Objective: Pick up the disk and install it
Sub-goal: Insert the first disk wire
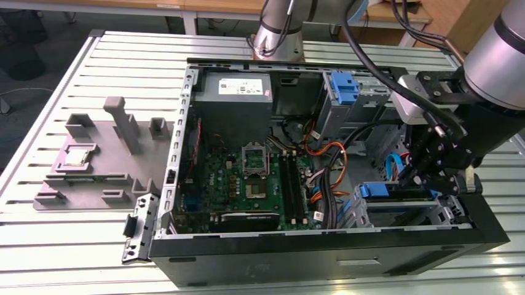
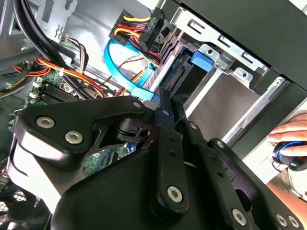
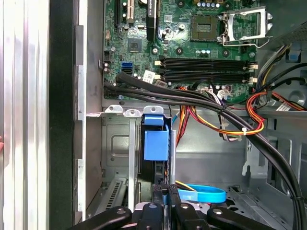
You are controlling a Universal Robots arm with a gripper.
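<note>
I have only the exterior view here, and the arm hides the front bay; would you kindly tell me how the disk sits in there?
Observer: In the first wrist view the disk stands on edge in the metal bay. Its blue carrier sits between the bay's walls, and the gripper is right at its near end.
Operator: Thank you. Is anyone close to the case on that side?
Observer: Yes. In the second wrist view a person's hand rests on a blue and black object just beyond the case's black outer edge.
</note>
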